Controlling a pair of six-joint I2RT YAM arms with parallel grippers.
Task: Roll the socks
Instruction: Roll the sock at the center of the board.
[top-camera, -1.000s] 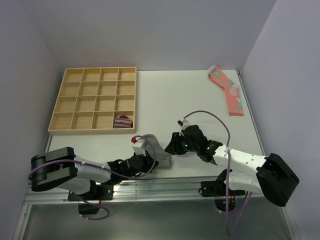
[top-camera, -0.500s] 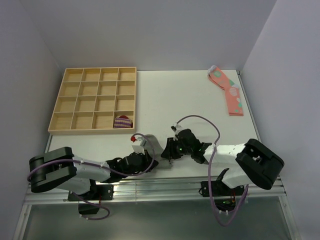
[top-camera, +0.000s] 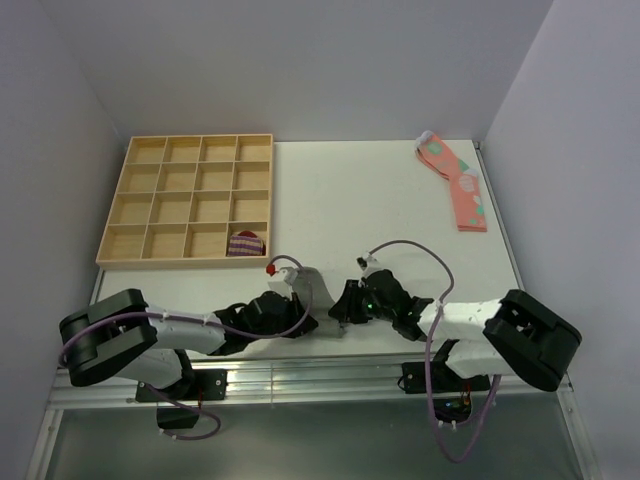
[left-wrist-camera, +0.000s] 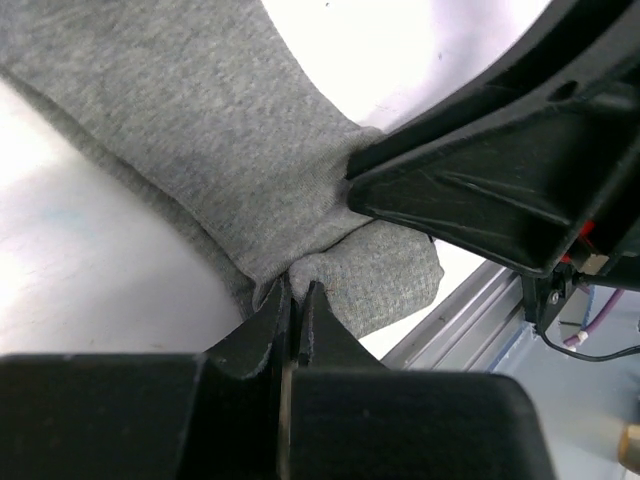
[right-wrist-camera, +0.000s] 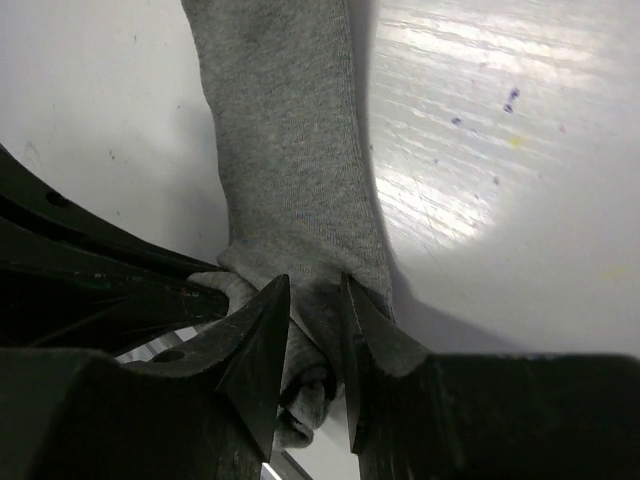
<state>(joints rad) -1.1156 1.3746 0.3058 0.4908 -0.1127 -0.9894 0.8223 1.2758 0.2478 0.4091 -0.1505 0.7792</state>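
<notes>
Top external view: over the last second the right gripper (top-camera: 343, 306) has barely moved along the near edge of the table (top-camera: 400, 220) and still stands at the grey sock (top-camera: 320, 294). The right forearm has swung round and lies low along that edge.

Right wrist view: the two fingers have narrowed onto a fold of the sock. Grey fabric fills the gap between the tips, and the rest of the sock runs away from them across the table. Judged state: part open around the fabric.

Left wrist view: the left gripper (left-wrist-camera: 295, 290) is fully closed, pinching a bunched edge of the same sock. The black housing of the other arm sits just beside it.

Meaning for the task: the sock is now held by the left gripper alone at its near end, between the two arms. No roll is visible yet; the fabric is only bunched at the held end. The next step is probably to turn that end over.
</notes>
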